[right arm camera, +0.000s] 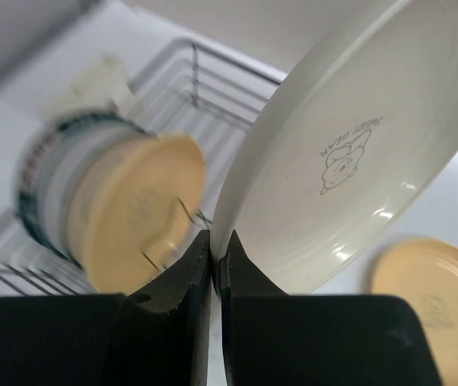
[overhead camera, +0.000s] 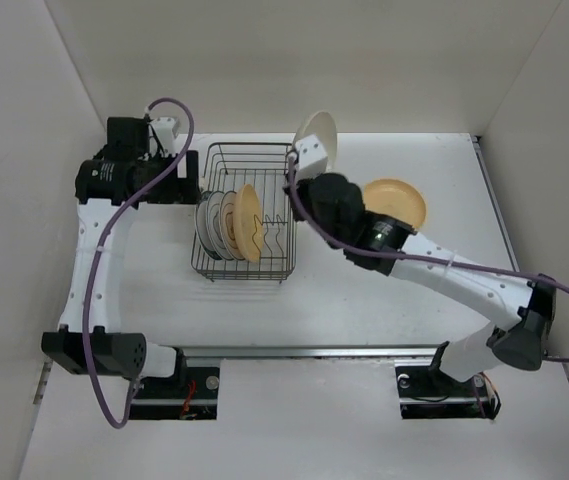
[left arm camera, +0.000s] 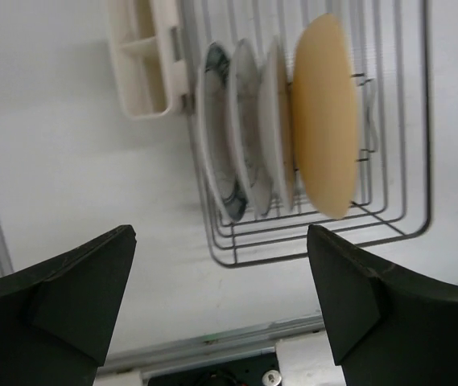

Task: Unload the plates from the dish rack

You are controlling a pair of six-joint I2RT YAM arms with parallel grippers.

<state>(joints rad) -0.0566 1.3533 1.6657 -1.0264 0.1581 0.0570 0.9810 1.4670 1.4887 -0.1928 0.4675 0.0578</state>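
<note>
- Tabletop (overhead camera: 364, 300): white; it carries the dish rack and a tan plate.
- Dish rack (overhead camera: 244, 146): a dark wire basket at mid-tabletop, between the two arms. A cream plastic tray (left arm camera: 144, 56) hangs on its left side.
- Plates (overhead camera: 226, 222): four stand on edge in a close row in the left half of the rack. The three on the left are pale, at least one with a dark patterned rim. The rightmost is a tan plate (left arm camera: 325, 121).
- Second tan plate (overhead camera: 396, 203): lies flat on the tabletop, right of the rack and apart from it.
- Left claw (left arm camera: 220, 265): spread wide and holding nothing, it sits on the rack's left side and looks down on the row.
- Right claw (right arm camera: 214, 249): pinched narrow on the rim of the cream plate (right arm camera: 357, 145).
- Cream plate: held on edge by the right claw near the rack's far right corner, with a small printed mark showing on its underside.
</note>
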